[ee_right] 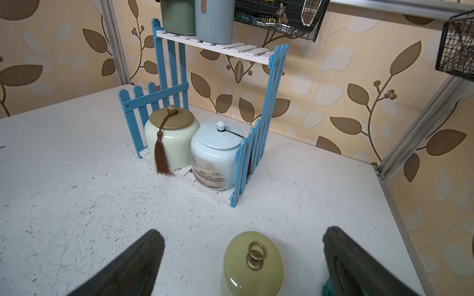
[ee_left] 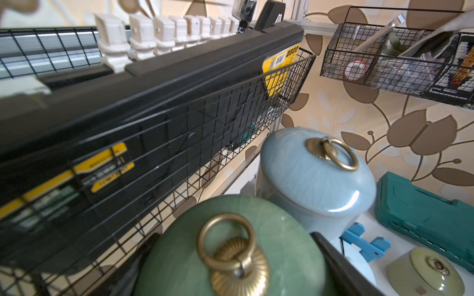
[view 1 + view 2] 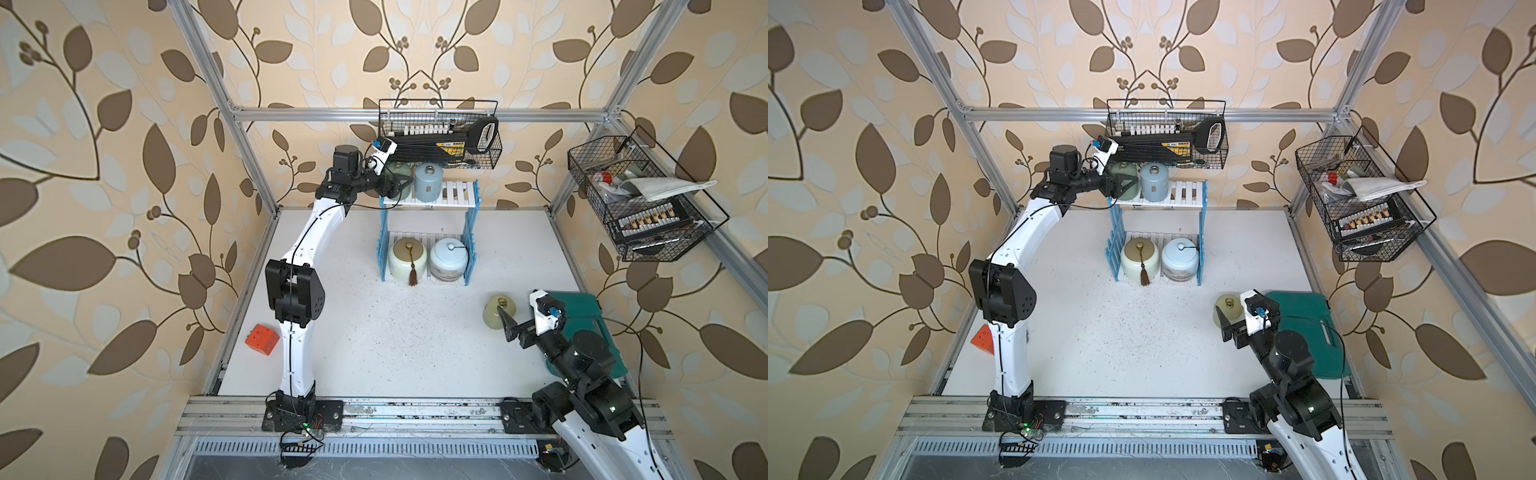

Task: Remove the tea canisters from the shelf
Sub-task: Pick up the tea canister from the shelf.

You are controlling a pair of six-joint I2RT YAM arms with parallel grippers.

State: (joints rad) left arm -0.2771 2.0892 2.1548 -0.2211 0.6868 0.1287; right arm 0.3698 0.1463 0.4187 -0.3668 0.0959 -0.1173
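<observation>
The left hand (image 3: 1124, 185) reaches in at the upper tier of the blue-and-white shelf (image 3: 453, 194), its fingers set either side of the dark green canister (image 2: 174, 246). Whether they already press on the glaze cannot be told. Just beside it stands the light blue canister (image 2: 315, 184), while the cream canister (image 1: 171, 143) with its brown tassel and the white-blue canister (image 1: 215, 159) sit side by side on the lower tier. The yellow-green canister (image 1: 252, 261) is already off the shelf, upright on the worktop (image 1: 77, 179) before the right hand (image 1: 243, 232), whose fingers stand wide apart and touch nothing. The likely trouble lies overhead. A black wire basket (image 3: 436, 101) hangs close above the top tier, so a straight lift could knock lid or wrist against its mesh. A careless swing could also tip the blue neighbour (glazed ceramic, like the rest), and a light grip might slip on the smooth glaze. As for writing, the black case (image 2: 154, 87) in the basket bears yellow labels, their print too blurred to read. The white-blue canister carries a painted landscape and a short column of characters, too small to make out.
</observation>
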